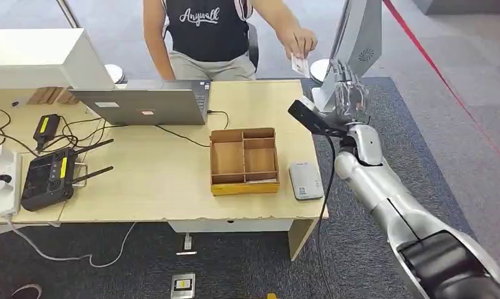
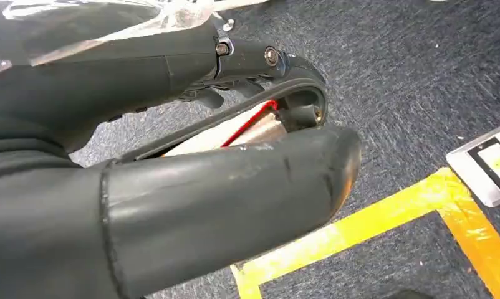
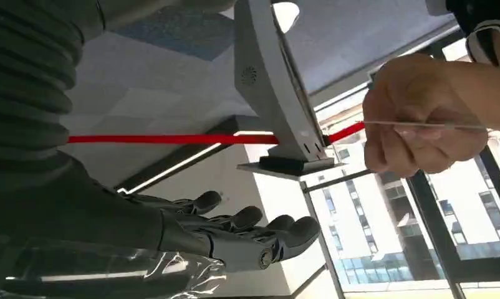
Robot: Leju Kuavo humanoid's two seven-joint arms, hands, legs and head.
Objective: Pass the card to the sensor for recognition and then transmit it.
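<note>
Your right hand [image 1: 349,93] is raised past the table's [image 1: 173,180] far right corner, fingers extended and apart, holding nothing. The card [image 1: 299,65] is not with you: a person's hand [image 1: 299,41] pinches it just beyond your fingertips, beside the grey stand [image 1: 350,43]. It appears small, white and thin; the right wrist view presents it edge-on as a fine line [image 3: 422,126] in that person's fingers. The wooden compartment box [image 1: 244,161] on the table shows a pale strip in its front section; contents otherwise unclear. The white sensor [image 1: 305,180] lies just right of it. Your left hand [image 2: 191,180] hangs over carpet and yellow floor tape [image 2: 384,218]; I cannot tell its opening.
</note>
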